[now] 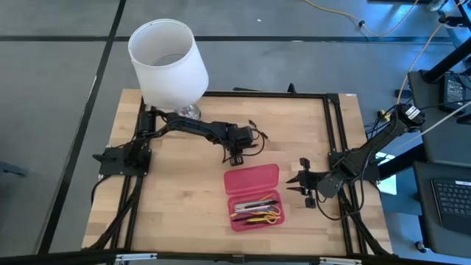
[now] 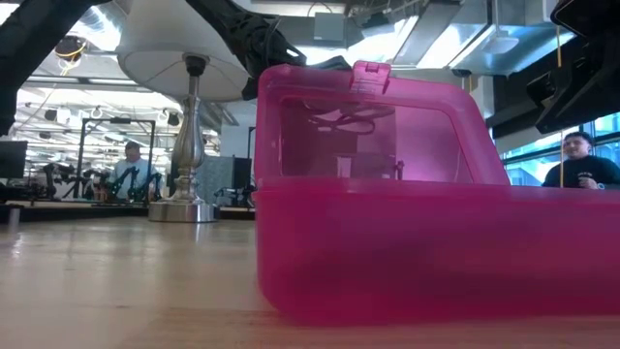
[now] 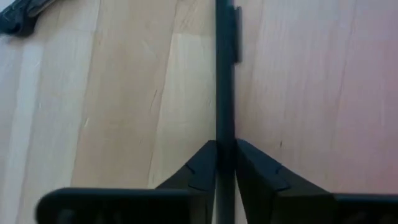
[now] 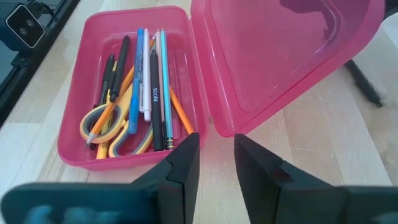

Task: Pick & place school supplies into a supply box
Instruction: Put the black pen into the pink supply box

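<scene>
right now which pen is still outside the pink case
The black pen lying on the bare wooden table, pinched between the left gripper fingers. All the other pens and the yellow-handled scissors already lie inside the open pink case.

wooden table (image 1: 184,206), pink box (image 1: 254,197), lamp (image 1: 168,62), black pen (image 3: 224,74)

The open pink plastic case (image 1: 254,197) lies near the front middle of the pale wooden surface (image 1: 176,213), its raised lid (image 1: 252,179) walling off the far side of the tray. The white-shaded lamp (image 1: 168,62) blocks the far left corner. The left gripper (image 1: 235,158) sits just behind the lid, the right gripper (image 1: 303,184) beside the case. The front left stays bare.
</scene>
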Controlling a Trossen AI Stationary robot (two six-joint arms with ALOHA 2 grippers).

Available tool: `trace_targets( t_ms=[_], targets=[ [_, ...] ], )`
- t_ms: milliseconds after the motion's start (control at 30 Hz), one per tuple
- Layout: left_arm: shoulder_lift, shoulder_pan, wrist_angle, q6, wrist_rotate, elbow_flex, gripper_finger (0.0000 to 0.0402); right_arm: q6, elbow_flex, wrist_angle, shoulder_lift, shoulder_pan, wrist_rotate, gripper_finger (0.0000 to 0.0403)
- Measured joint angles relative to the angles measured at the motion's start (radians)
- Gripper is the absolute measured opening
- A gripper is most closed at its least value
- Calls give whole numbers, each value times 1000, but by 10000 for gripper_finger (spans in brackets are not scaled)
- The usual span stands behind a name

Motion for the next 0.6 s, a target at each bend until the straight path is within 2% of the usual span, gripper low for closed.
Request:
trace_targets(
  t_ms=[233, 400, 600],
  targets=[
    [-5, 0, 1, 11, 8, -1, 12, -3, 0, 0, 0, 0, 0, 103],
    [-32, -1, -2, 0, -16, 0, 15, -2, 0, 0, 0, 0, 0, 103],
    [-126, -4, -37, -9, -56, -6, 15, -3, 0, -1, 0, 0, 0, 103]
  ],
)
